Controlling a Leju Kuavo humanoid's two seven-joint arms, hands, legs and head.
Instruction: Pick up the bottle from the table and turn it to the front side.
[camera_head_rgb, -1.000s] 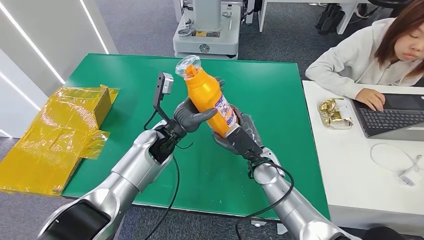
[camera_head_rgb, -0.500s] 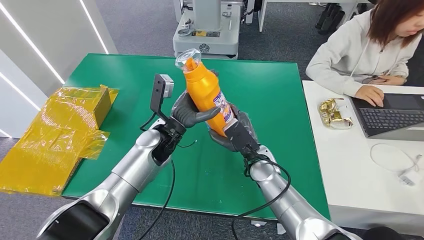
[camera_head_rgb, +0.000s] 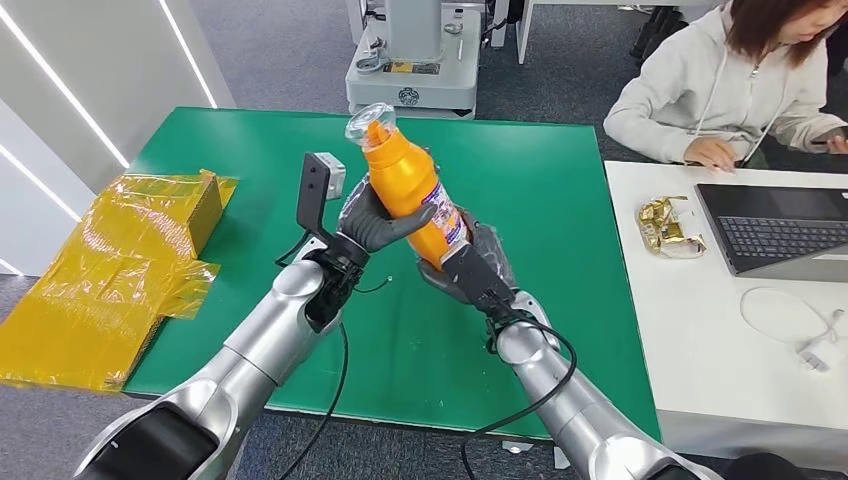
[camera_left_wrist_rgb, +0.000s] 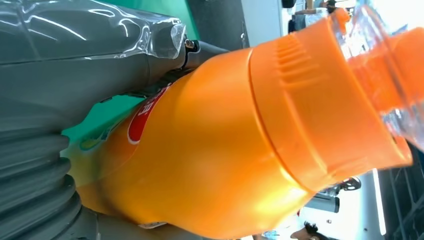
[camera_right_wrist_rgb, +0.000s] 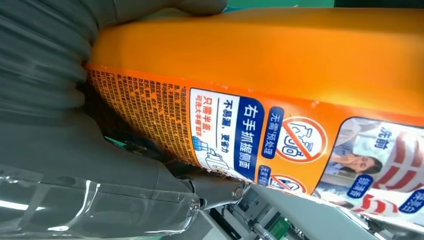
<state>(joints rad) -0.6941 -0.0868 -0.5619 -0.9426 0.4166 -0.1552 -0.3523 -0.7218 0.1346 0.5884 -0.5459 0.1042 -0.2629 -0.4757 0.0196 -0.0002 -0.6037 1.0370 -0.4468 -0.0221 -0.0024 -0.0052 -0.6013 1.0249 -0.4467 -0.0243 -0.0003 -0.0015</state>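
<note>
Orange bottle (camera_head_rgb: 415, 197), clear-capped, tilted, held above green table (camera_head_rgb: 540, 190); left hand (camera_head_rgb: 372, 222) wrapped round its middle, right hand (camera_head_rgb: 468, 268) gripping its base; printed label facing right wrist camera

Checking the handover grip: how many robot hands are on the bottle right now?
2. The left hand grips the orange bottle around its middle; the right hand holds its base, above the green table.

A person in a pale hoodie (camera_head_rgb: 700, 95) sits at the white tabletop (camera_head_rgb: 720, 340) with a laptop (camera_head_rgb: 785, 232), crumpled gold foil (camera_head_rgb: 668, 226), and a white cable (camera_head_rgb: 800, 325); a yellow-wrapped box (camera_head_rgb: 110, 270) lies on the green tabletop (camera_head_rgb: 540, 180).
</note>
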